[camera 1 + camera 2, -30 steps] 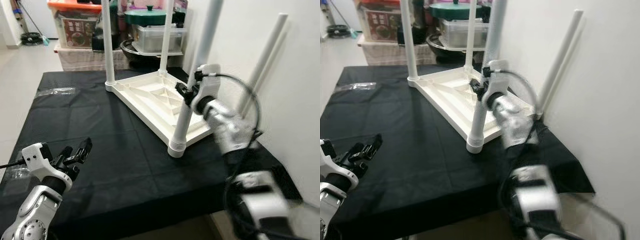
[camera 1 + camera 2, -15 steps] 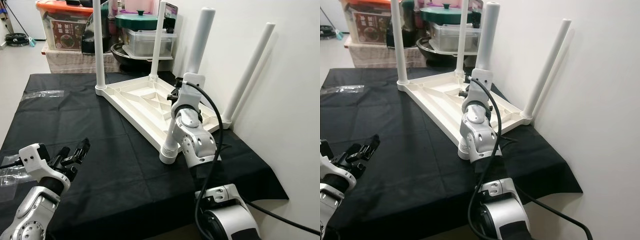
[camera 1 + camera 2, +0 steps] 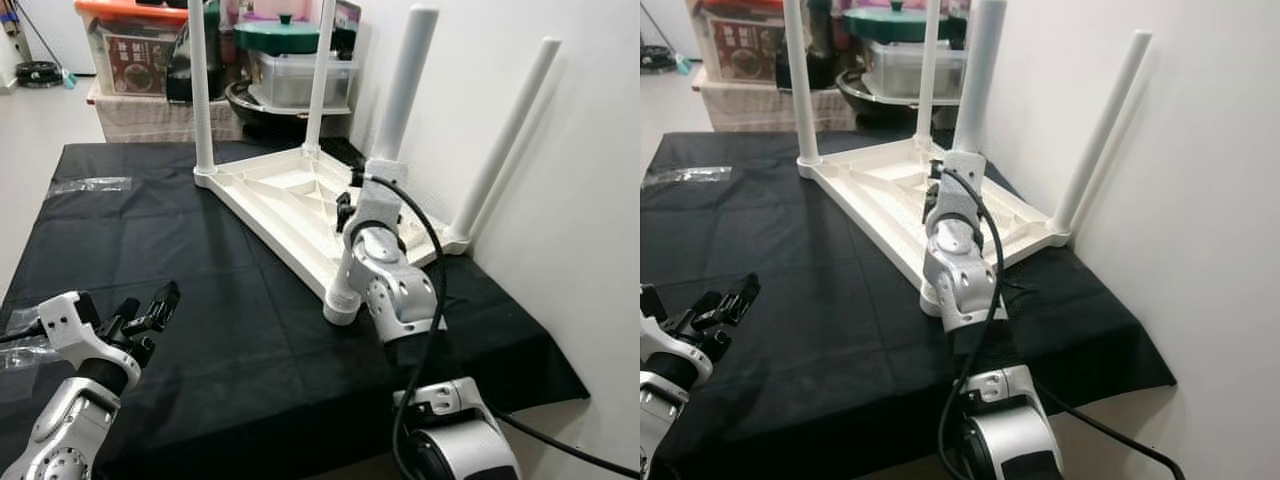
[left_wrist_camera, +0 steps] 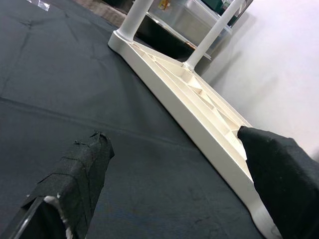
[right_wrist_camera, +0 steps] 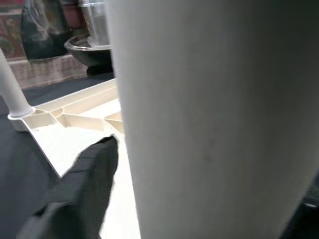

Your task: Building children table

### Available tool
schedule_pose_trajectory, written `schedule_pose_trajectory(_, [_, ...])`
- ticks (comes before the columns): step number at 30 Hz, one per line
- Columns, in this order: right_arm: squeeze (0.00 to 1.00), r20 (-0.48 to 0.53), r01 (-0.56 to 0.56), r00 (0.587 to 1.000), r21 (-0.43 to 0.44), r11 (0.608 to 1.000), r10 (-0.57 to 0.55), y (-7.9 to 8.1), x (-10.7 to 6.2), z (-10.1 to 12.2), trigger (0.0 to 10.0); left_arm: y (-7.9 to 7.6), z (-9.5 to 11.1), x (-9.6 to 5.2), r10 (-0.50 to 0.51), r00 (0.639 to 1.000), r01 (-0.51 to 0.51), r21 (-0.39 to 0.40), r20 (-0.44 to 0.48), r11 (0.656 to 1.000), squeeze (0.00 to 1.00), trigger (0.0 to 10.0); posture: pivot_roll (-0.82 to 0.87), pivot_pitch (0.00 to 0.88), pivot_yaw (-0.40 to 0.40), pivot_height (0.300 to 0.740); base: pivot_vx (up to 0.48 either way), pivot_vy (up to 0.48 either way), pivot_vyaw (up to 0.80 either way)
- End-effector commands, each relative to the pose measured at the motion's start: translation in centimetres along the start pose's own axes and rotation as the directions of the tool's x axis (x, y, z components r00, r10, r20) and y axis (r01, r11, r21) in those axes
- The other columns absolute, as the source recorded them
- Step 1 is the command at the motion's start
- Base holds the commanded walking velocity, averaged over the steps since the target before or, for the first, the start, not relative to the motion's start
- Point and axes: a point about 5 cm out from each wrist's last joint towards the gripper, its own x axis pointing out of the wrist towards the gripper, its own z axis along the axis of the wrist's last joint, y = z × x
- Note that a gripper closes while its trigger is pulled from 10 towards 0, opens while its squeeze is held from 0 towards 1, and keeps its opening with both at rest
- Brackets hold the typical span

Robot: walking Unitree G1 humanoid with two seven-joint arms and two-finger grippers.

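Note:
A white children's table [image 3: 285, 195] lies upside down on the black cloth [image 3: 200, 280], its four legs pointing up. My right gripper [image 3: 349, 207] is open around the nearest leg [image 3: 403, 95], partway up from its base. In the right wrist view that leg [image 5: 209, 114] sits between the two black fingers [image 5: 82, 186]. My left gripper [image 3: 146, 313] hovers open just above the cloth at the front left, well apart from the table. In the left wrist view its fingers [image 4: 77, 177] point toward the tabletop's edge [image 4: 199, 117].
Behind the cloth stand an orange-lidded box [image 3: 135, 50], a clear bin [image 3: 295, 80] and a green pot lid [image 3: 290, 30]. A plastic wrapper [image 3: 90, 185] lies at the cloth's far left. A white wall [image 3: 600, 200] runs close along the right, touching one leg [image 3: 505, 140].
The whole picture has shifted, so the camera has moved. My right gripper stays at the same leg and the left gripper stays open over the cloth.

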Motion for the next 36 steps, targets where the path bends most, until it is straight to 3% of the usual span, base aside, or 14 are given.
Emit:
schedule_pose_trajectory(1, [0.00,-0.046,-0.049,0.998,0.028,0.998,0.050,0.2,-0.2,-0.8,10.0,-0.3,-0.3,0.2,-0.006,1.000,0.006,0.000,-0.007,1.000,0.00,10.0,-0.02,0.000,-0.100,0.740,0.000,0.000,0.00])
schedule_pose_trajectory(4, [0.00,-0.032,-0.065,0.997,0.039,0.997,0.066,0.2,-0.2,-0.5,10.0,-0.3,-0.3,0.2,-0.006,1.000,0.006,0.000,-0.008,1.000,0.00,10.0,-0.02,0.000,-0.100,0.740,0.000,0.000,0.00])
schedule_pose_trajectory(6, [0.00,0.028,-0.233,0.973,0.073,0.970,0.231,-0.1,-0.1,0.7,10.0,-0.3,-0.2,0.2,-0.008,1.000,0.008,0.002,-0.007,1.000,0.00,10.0,-0.01,0.000,-0.099,0.740,0.000,0.000,0.00])
schedule_pose_trajectory(9, [0.00,0.053,-0.318,0.948,0.073,0.945,0.314,-0.3,-0.1,1.1,10.0,-0.3,-0.2,0.3,-0.009,1.000,0.009,0.003,-0.006,1.000,0.00,10.0,-0.01,0.000,-0.101,0.740,0.000,0.000,0.00])
schedule_pose_trajectory(13, [0.00,0.040,-0.590,0.807,0.056,0.805,0.589,-2.5,0.1,0.6,10.0,-0.3,-0.1,0.3,-0.009,1.000,0.009,0.005,-0.002,1.000,0.00,10.0,-0.01,0.000,-0.105,0.740,0.000,0.000,0.00])
schedule_pose_trajectory(15, [0.00,0.012,-0.641,0.768,-0.011,0.768,0.641,-4.1,0.7,0.4,10.0,-0.3,-0.1,0.3,-0.008,1.000,0.008,0.004,0.000,1.000,0.00,10.0,-0.01,0.000,-0.105,0.740,0.000,0.000,0.00])
schedule_pose_trajectory(19, [0.00,-0.010,-0.639,0.769,-0.042,0.768,0.639,-4.9,1.4,0.2,10.0,-0.3,-0.1,0.3,-0.009,1.000,0.009,0.003,0.001,1.000,0.00,10.0,0.00,0.000,-0.106,0.740,0.000,0.000,0.00])
schedule_pose_trajectory(20, [0.00,-0.014,-0.665,0.746,-0.063,0.744,0.665,-5.1,1.5,0.4,6.8,-0.2,-0.1,0.3,-0.009,1.000,0.009,0.004,0.002,1.000,0.00,10.0,0.00,0.000,-0.106,0.740,0.000,0.000,0.00])
schedule_pose_trajectory(22, [0.00,-0.016,-0.684,0.728,-0.077,0.725,0.685,-5.2,1.6,0.5,6.8,-0.2,-0.1,0.3,-0.009,1.000,0.009,0.004,0.003,1.000,0.00,10.0,0.00,0.000,-0.107,0.740,0.000,0.000,0.00])
schedule_pose_trajectory(23, [0.00,-0.019,-0.691,0.721,-0.093,0.717,0.693,-5.4,1.9,0.5,0.0,-0.2,0.0,0.4,-0.009,1.000,0.009,0.006,0.004,1.000,0.00,10.0,0.00,0.000,-0.108,0.740,0.000,0.000,0.00])
schedule_pose_trajectory(28, [0.00,-0.021,-0.690,0.721,-0.113,0.715,0.693,-6.0,2.6,0.4,0.0,-0.1,0.1,0.4,-0.009,1.000,0.009,0.009,0.008,1.000,0.00,10.0,0.01,0.000,-0.112,0.740,0.000,0.000,0.00])
schedule_pose_trajectory(31, [0.00,-0.002,-0.662,0.747,-0.101,0.743,0.665,-6.4,3.0,0.4,0.0,0.0,0.2,0.4,-0.008,1.000,0.008,0.010,0.009,1.000,0.00,10.0,0.01,0.000,-0.113,0.740,0.000,0.000,0.00])
schedule_pose_trajectory(35, [0.00,0.036,-0.584,0.808,-0.077,0.808,0.588,-6.9,3.3,0.0,0.0,0.0,0.2,0.3,-0.007,1.000,0.007,0.012,0.008,1.000,0.00,10.0,0.01,0.000,-0.111,0.740,0.000,0.000,0.00])
schedule_pose_trajectory(36, [0.00,0.037,-0.514,0.855,-0.075,0.854,0.518,-7.2,3.5,-0.3,0.0,0.0,0.2,0.3,-0.008,1.000,0.008,0.013,0.007,1.000,0.00,10.0,0.01,0.000,-0.108,0.740,0.000,0.000,0.00])
